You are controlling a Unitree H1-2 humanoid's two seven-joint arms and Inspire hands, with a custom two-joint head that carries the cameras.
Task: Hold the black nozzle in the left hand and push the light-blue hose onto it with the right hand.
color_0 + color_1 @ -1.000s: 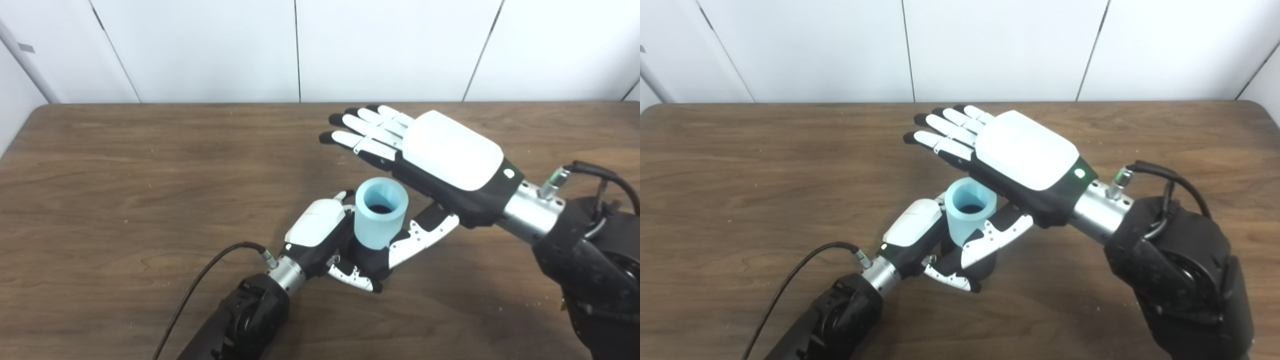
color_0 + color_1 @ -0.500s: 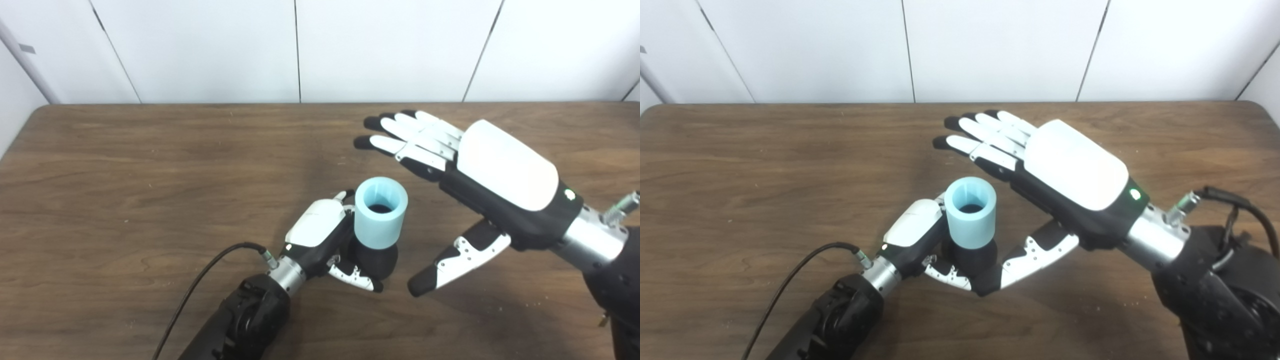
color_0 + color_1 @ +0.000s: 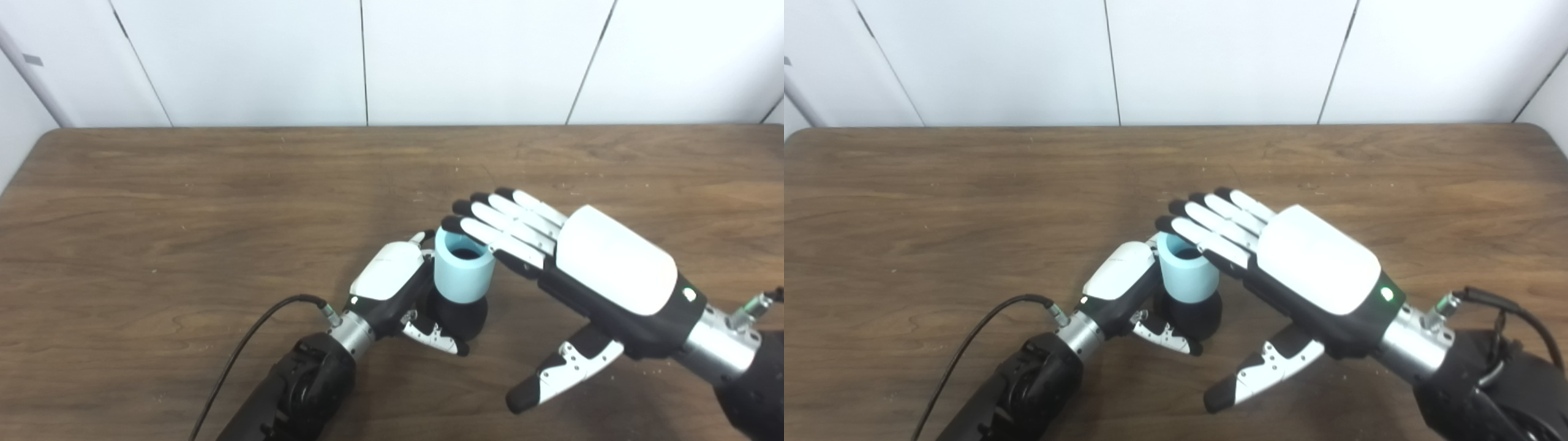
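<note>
The left eye view shows, nearest the robot, the left robot hand [image 3: 392, 288], white-backed and black-fingered, closed round the black rounded plastic nozzle [image 3: 456, 317], which stands on the brown wood-grain surface [image 3: 184, 214] a little right of centre. Just right of it the right robot hand [image 3: 588, 269] hovers palm down with its fingers [image 3: 490, 236] straight and close together and its thumb hanging apart near the robot, gripping nothing. Seated over the top of the nozzle is the short light-blue cylindrical hose [image 3: 462, 272], upright, its open mouth facing up. The right fingertips lie across the far left part of the hose's rim, seemingly touching it, though contact cannot be confirmed.

The hose looks only partly seated, since much of the nozzle's body shows below it. A press from fingertips landing on one side of the rim could tilt the hose and jam or pop it off rather than drive it straight down. The same off-centre load could rock the nozzle in the left robot hand's grasp or slide it along the surface. Farther away the surface runs to a white panelled wall [image 3: 367, 61].
</note>
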